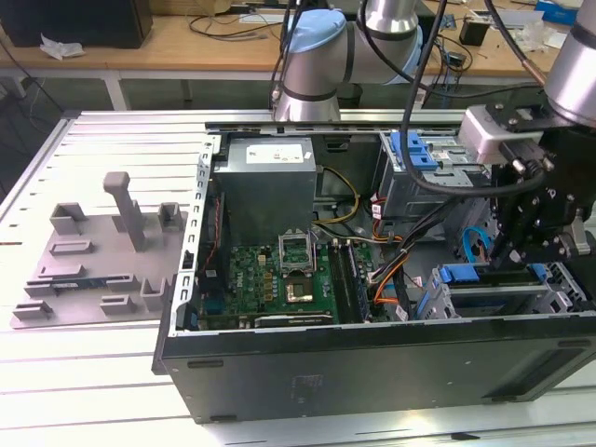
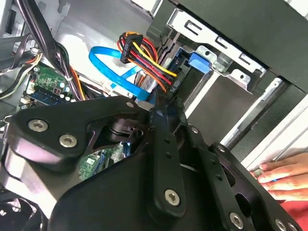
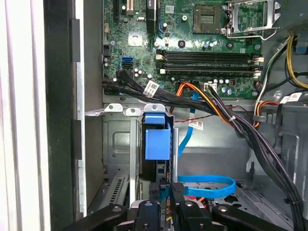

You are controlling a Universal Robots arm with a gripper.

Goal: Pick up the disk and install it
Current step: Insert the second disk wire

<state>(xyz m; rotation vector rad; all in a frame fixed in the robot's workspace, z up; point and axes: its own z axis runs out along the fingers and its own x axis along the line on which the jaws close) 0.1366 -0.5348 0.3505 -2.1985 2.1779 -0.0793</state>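
Entry, exterior view, read from its left to its right.

1. Grey fixture plate with upright pegs, lying on the slatted metal table, just beside the case.
2. Open computer case, lying on its side.
3. Grey power supply at the far side of the case, with the green motherboard next to it on the near side.
4. Bundle of black, orange and yellow cables, running from the motherboard towards the drive cage.
5. Metal drive cage at the exterior view's right end of the case.
6. The disk, standing on edge in a slot of that cage. The first wrist view showed its blue bracket between the cage's metal walls, with a blue flat cable looping just beside it.
7. My gripper, hanging over the cage. My fingers were drawn close together but not clenched on the near end of the disk, which ran straight out from my fingertips into the slot.
8. A person's hand, in the second wrist view, resting outside the case wall.
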